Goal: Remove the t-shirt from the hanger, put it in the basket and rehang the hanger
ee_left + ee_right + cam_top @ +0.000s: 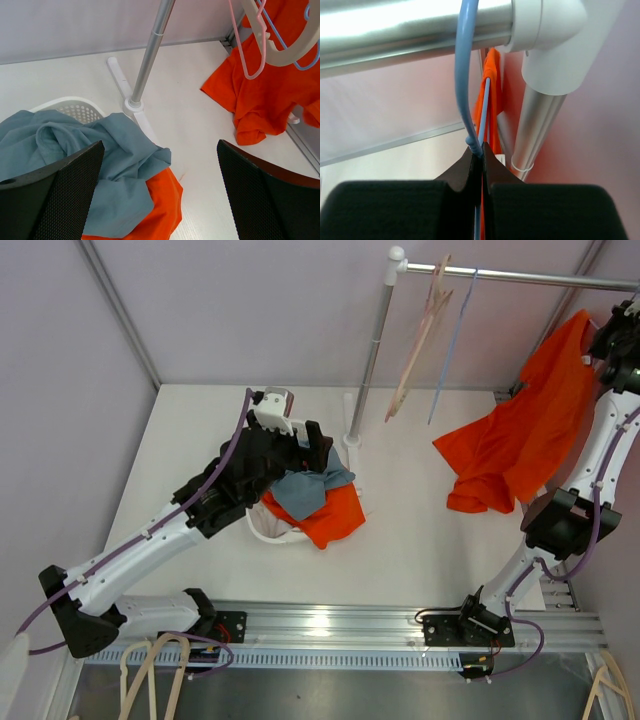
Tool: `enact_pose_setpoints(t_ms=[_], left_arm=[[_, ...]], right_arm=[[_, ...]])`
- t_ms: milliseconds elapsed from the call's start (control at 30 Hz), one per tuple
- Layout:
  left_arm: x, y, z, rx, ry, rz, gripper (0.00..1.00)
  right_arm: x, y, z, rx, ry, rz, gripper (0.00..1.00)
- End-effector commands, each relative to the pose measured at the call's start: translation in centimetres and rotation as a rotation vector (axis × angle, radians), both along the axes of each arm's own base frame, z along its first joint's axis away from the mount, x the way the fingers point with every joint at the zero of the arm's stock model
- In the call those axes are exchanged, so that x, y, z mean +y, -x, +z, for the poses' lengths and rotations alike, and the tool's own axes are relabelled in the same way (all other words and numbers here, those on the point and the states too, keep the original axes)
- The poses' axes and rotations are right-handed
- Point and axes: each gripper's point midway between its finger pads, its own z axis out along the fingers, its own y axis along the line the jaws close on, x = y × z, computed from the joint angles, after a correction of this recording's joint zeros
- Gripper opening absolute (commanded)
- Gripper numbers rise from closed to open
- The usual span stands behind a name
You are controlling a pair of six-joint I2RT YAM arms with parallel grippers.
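Evidently the orange t-shirt (520, 435) hung on its blue hanger (464, 80) at the right end of the rail (395, 30). The right gripper (481, 159) pinched the hanger's neck, probably to steady it for stripping. The left gripper (160, 150) gaped wide over the basket (65, 105), holding nothing.

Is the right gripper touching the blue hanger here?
Touching. The right wrist view shows the right gripper shut on the blue hanger, its wire pinched between the fingertips just under the rail.
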Motion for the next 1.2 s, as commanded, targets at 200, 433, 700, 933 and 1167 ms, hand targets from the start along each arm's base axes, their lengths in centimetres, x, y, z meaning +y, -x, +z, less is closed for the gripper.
enact_pose_setpoints(t_ms=[200, 433, 700, 933, 1167], left_arm=[[0.2, 0.5, 1.9, -0.048, 0.012, -0.001, 0.99], [0.6, 0.8, 1.5, -0.056, 0.003, 0.000, 0.99], [0.8, 2.2, 1.7, -0.075, 0.015, -0.028, 1.00], [0.2, 4.3, 2.8, -0.189, -0.069, -0.023, 0.99], [-6.3, 9.7, 3.9, -0.403, -0.157, -0.154, 0.99]], right_arm=[[2.6, 1.2, 6.4, -0.164, 0.094, 0.027, 0.00], [5.7, 3.7, 10.8, -0.257, 0.170, 0.074, 0.00], [10.9, 7.2, 10.2, -0.276, 0.155, 0.128, 0.00], [11.7, 11.6, 5.2, -0.147, 0.023, 0.028, 0.00], [12.3, 17.8, 3.2, -0.179, -0.227, -0.241, 0.00]])
